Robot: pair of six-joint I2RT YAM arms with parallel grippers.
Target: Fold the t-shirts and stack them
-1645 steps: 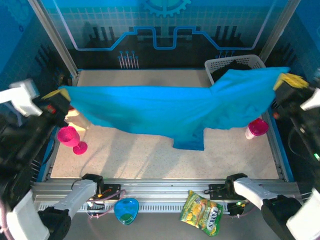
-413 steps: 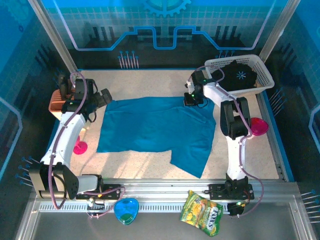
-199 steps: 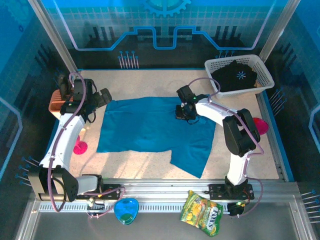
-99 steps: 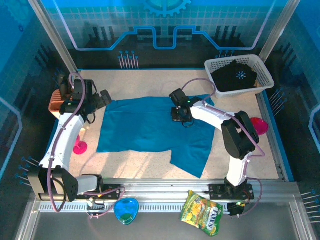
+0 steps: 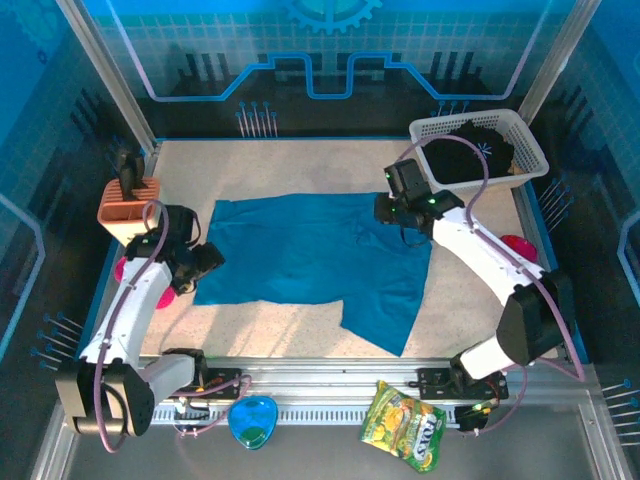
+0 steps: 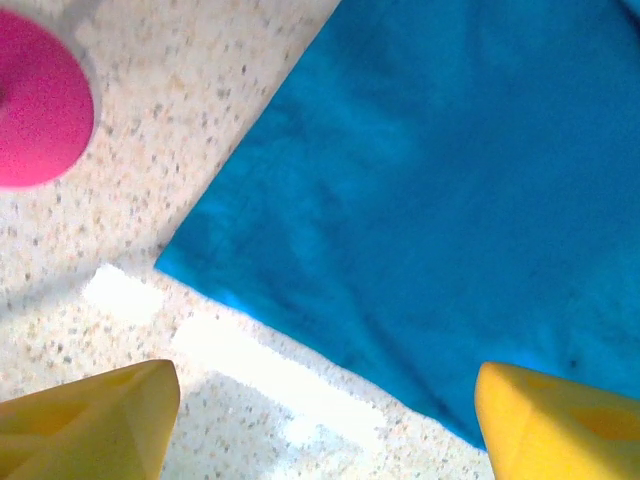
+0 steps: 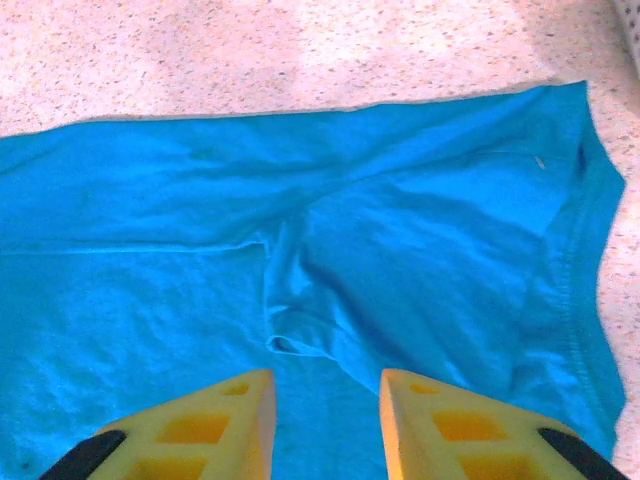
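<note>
The table (image 5: 300, 165) is a pale speckled surface, closed in by blue walls (image 5: 200, 45) with line drawings and a gear at the far side. At the far left stands an orange block (image 5: 126, 207), and near it a pink goblet (image 6: 35, 100). The left gripper (image 5: 204, 262) hangs just over the near left corner of the teal t-shirt (image 5: 300, 250), its yellow fingers (image 6: 95, 420) wide apart and holding nothing. This shirt lies spread flat in the middle of the table, with a small fold near its right side. The right gripper (image 5: 383, 212) is above that fold, its fingers a little apart, released. At the far right a white basket (image 5: 465, 118) holds the black t-shirt (image 5: 478, 152); a pink cup (image 5: 515, 243) stands at the right edge. On the near metal rail (image 5: 320, 375) lie a teal heart-shaped dish (image 5: 252, 420) and a green snack bag (image 5: 405, 425).
</note>
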